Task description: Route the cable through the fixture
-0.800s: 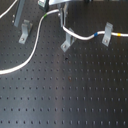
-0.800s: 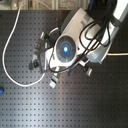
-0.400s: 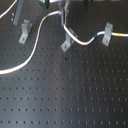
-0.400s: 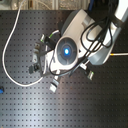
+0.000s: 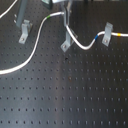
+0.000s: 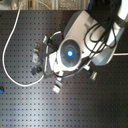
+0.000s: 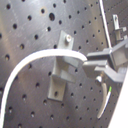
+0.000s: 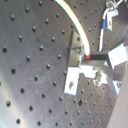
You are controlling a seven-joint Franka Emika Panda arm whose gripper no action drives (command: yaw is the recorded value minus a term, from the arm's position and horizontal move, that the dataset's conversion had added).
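The cable (image 5: 30, 52) is a white cord with green, blue and yellow bands, lying on the black perforated board. In the first exterior view it curves up from the left, reaches my gripper (image 5: 66, 26), then runs down past the middle fixture (image 5: 65, 46) to the right fixture (image 5: 105, 36). In the first wrist view my gripper (image 7: 92, 65) is shut on the cable (image 7: 45, 55) right beside a metal fixture (image 7: 60, 70). The second wrist view shows the same fixture (image 8: 75, 50) next to the fingertips (image 8: 102, 57). In the second exterior view the arm hides the gripper.
A third fixture (image 5: 22, 32) stands at the first exterior view's left, apart from the cable. In the second exterior view the cable (image 6: 6, 50) loops wide at the left, and the arm's body (image 6: 70, 50) covers the board's middle. Small cameras on the arm stick out around it.
The arm has shifted slightly down and right in the second exterior view. The cable stays in the grip, close to the middle fixture.
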